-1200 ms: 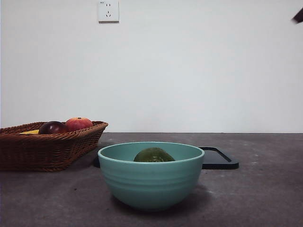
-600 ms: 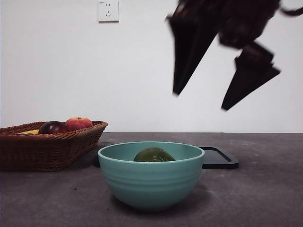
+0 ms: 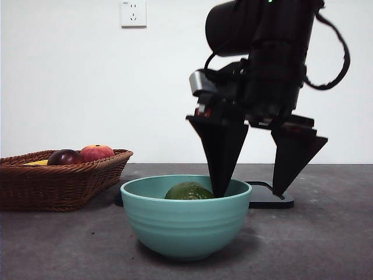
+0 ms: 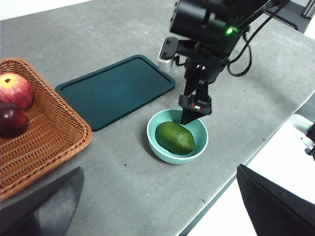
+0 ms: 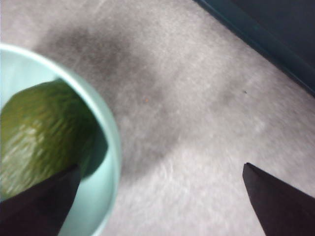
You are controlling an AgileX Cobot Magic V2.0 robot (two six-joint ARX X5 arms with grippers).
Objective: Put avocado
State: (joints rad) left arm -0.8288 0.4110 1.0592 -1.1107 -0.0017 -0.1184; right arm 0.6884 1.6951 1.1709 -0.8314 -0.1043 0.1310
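I take the teal bowl (image 3: 185, 217) as my landmark. The avocado (image 4: 175, 138) lies inside it, resting on its side on the bowl's floor, dull green and touching nothing but the bowl as far as I can see.

My right gripper (image 3: 250, 189) is low over the bowl with its jaws spread wide apart and the bowl's rim between them, not yet gripped. In the front view one jaw tip dips inside the bowl's rim just beside the avocado, while the other jaw hangs outside the bowl, over the bare table (image 3: 326, 233) near the dark tray (image 4: 115, 90). My right wrist view agrees: one jaw sits over the bowl's interior next to the avocado (image 5: 42, 130), the other over grey tabletop beyond the rim. I can't tell whether the inner jaw actually touches the fruit.

My left gripper (image 4: 157, 206) is high and well away from the bowl, looking down on the whole scene; its jaws stand far apart and hold nothing.

The dark tray lies flat on the table just behind the bowl. A wicker basket (image 3: 58, 181) sits apart from the bowl on the table, and in it I see a dark maroon fruit (image 3: 64, 157) and a red-orange fruit (image 3: 97, 152) side by side.
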